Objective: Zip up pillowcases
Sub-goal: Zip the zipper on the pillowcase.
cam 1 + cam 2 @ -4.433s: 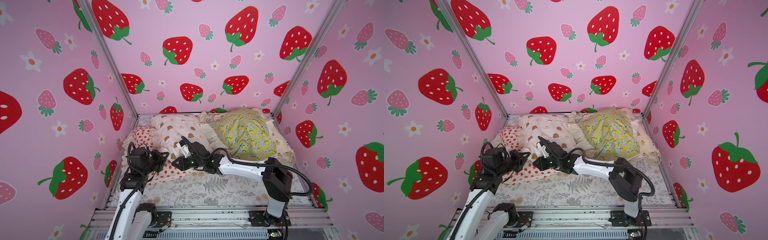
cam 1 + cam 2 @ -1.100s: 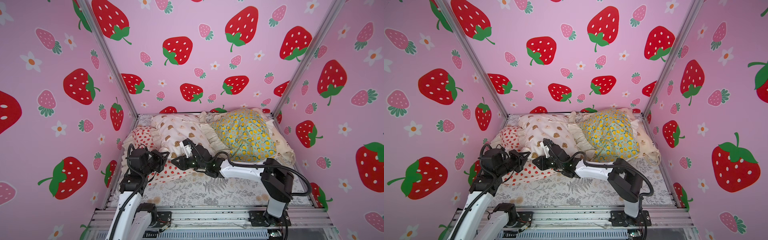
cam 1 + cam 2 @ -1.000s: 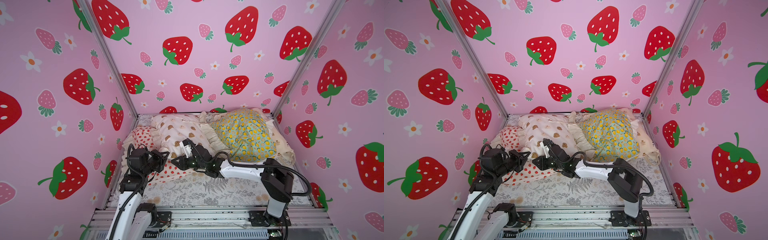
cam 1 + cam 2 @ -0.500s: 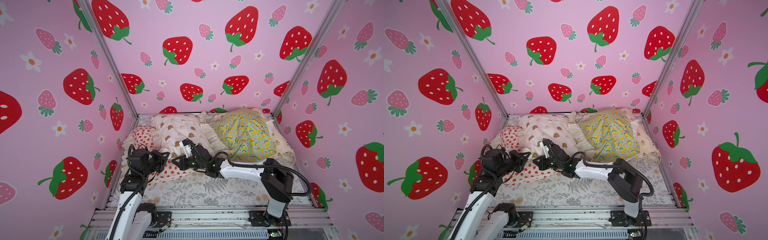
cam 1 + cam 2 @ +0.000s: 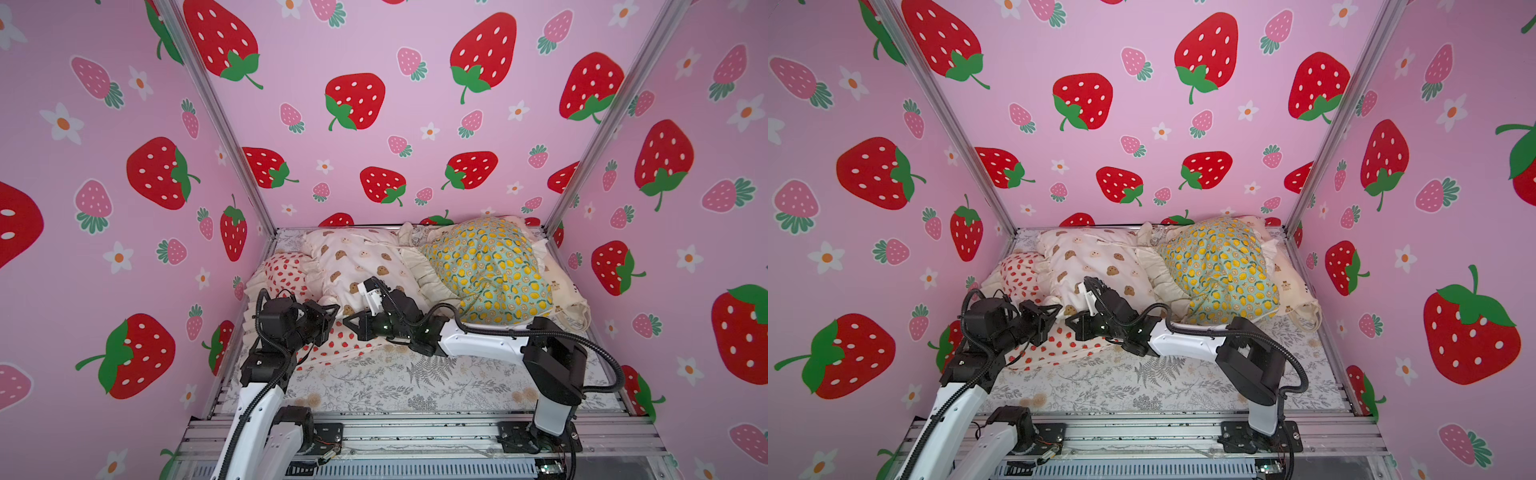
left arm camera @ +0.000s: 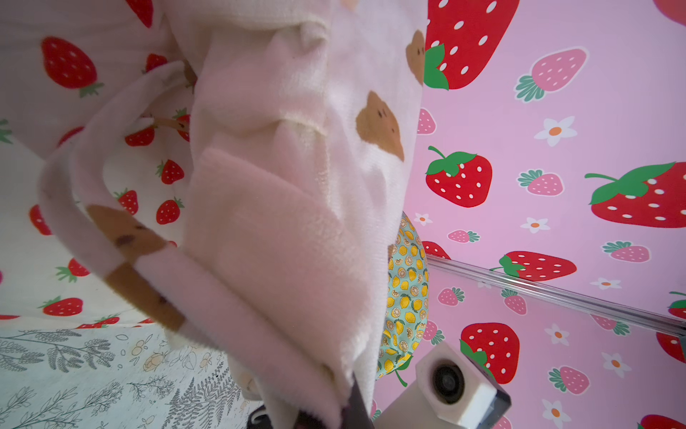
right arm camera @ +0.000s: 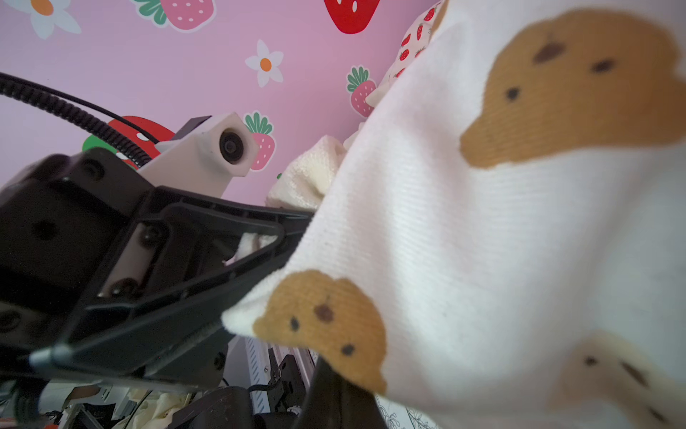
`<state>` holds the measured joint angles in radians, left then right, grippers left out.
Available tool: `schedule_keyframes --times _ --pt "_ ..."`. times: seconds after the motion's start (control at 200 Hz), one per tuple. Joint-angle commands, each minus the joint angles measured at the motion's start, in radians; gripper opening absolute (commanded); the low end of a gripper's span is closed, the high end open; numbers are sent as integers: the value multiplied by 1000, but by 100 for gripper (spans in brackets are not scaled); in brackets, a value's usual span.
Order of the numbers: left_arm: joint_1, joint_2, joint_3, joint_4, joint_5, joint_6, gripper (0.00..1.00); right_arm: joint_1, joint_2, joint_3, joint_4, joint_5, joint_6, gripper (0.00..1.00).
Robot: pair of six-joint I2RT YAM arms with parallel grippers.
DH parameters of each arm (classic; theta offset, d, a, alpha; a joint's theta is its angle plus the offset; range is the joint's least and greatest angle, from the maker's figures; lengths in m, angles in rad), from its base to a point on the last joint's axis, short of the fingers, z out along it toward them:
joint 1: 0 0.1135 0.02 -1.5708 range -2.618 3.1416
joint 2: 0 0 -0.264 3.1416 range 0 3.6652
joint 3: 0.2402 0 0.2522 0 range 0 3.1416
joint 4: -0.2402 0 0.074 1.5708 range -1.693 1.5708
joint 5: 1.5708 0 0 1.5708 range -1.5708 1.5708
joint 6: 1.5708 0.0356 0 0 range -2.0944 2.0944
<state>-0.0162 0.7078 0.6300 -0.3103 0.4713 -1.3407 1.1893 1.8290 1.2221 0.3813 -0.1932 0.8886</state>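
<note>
Though ajar before, right pincer shut.

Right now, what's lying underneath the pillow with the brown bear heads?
The strawberry pillowcase pokes out from under the bear-head pillowcase on its near left side, lying on the fern-print sheet. Whatever is under its middle and far end is covered.

**White links, black joints**

The left arm and right arm are glossy white tubes between blocky black joints. A ribbed black cable runs back from each tool along its arm. The left gripper has matte black, open-triangle fingers. Dark screw heads sit just behind them, beside a beige camera housing with a round lens.
</note>
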Motion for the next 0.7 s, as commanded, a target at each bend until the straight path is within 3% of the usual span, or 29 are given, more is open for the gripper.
schedule_keyframes --times 0.0,0.695 --pt "-6 -5 11 14 12 -9 0 4 -34 11 -54 50 13 0" --pt "-1 4 64 -1 17 -5 0 0 -62 -42 -233 105 63 0"
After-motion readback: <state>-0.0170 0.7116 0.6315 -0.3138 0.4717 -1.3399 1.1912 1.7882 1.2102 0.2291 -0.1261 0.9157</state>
